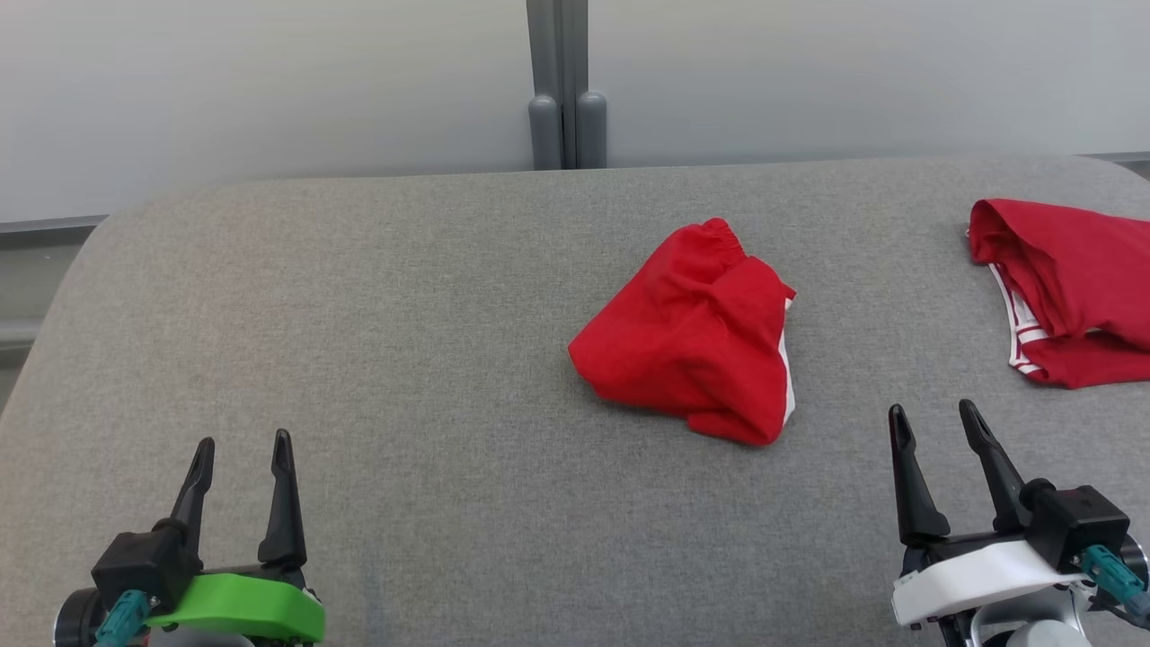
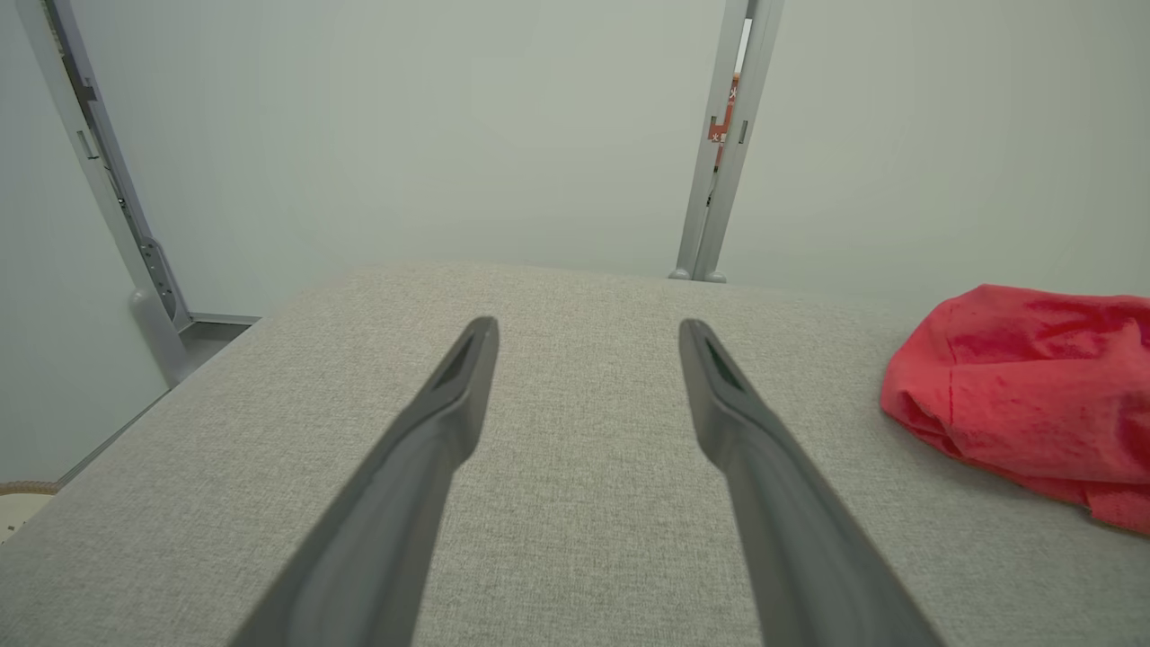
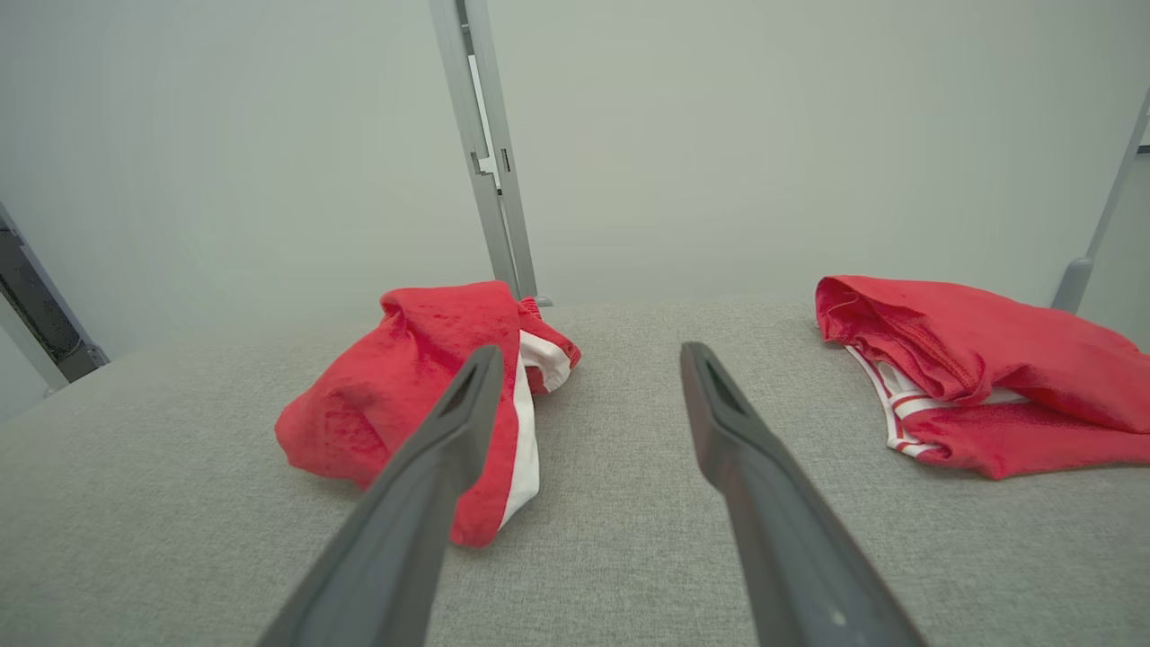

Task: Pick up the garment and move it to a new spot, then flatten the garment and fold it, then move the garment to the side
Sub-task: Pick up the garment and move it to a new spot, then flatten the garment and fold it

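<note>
Right gripper [image 1: 933, 407], fingers apart and empty, hovers near the crumpled red shorts [image 1: 692, 337] lying on the grey table [image 1: 359, 314]. The left gripper [image 1: 244, 438], likewise apart, is well to their left. A shallow pinch may lift only one layer, or grab the second red garment [image 1: 1069, 288] right of them.

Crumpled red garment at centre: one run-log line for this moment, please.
stage: before pickup | crumpled garment: untouched, centre | second red garment: far right | left claw: open, empty | right claw: open, empty
</note>
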You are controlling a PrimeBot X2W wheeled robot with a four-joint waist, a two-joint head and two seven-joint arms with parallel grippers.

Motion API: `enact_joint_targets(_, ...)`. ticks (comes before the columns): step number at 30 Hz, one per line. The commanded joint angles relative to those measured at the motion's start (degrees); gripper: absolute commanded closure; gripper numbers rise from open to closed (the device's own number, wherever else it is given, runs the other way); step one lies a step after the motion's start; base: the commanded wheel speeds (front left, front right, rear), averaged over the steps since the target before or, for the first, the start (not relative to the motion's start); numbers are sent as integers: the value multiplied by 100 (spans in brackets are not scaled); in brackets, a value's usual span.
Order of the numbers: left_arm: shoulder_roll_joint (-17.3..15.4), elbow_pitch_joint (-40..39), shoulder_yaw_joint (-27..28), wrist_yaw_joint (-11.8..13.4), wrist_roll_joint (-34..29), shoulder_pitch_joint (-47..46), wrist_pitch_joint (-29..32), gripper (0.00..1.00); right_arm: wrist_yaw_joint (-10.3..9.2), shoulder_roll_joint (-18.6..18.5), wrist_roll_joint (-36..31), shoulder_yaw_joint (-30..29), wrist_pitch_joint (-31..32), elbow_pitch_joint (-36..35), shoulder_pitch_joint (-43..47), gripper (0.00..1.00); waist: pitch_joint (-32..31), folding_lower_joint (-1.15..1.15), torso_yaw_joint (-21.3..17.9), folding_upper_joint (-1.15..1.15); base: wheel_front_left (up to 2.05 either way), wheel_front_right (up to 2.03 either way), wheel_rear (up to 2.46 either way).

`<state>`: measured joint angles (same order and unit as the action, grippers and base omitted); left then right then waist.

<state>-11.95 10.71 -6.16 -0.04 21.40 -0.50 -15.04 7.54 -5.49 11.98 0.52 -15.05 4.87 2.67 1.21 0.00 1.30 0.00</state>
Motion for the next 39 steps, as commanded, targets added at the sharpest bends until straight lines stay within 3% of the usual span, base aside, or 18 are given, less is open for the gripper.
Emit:
enact_joint_targets(1, 41, -31, 68, -45, -68, 87, -16, 0, -11, -39, 27, 6, -17, -10, 71, 0, -4, 0, 32, 0, 0, 0, 0)
enact_joint_targets(13, 356, 31, 488, -363, -415, 133, -17, 0, -12, -103, 63, 70, -17, 36, 93, 0, 25, 0, 53, 0, 0, 0, 0)
enact_joint_targets(39, 644, 160, 904, -645, -833, 62, -17, 0, -12, -74, 74, 64, -17, 109, 32, 0, 25, 0, 13, 0, 0, 0, 0)
